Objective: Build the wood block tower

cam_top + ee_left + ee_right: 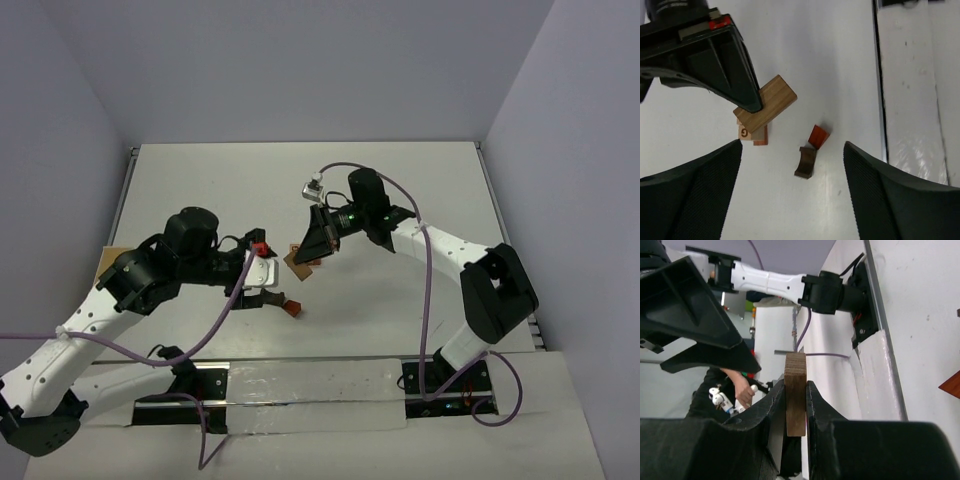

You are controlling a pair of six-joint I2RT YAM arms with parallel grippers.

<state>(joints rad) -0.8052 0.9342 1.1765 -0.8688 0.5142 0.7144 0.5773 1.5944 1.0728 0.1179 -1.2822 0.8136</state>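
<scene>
While the right tool (795,386) grips a tan block (772,100) over a stack (754,134), the left tool (792,150) hangs open above a dark arch (805,162) and red wedge (817,136)

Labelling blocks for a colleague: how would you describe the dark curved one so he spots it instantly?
In the left wrist view, find the tan block held over the white table. Lower right of it lies the dark brown block, beside a red wedge; it alone has a curved hollow.

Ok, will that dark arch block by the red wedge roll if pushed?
Probably not: the dark arch block seems to lie flat, so it should slide. It looks stiff, solid wood. A push may nudge the red wedge beside it.
</scene>
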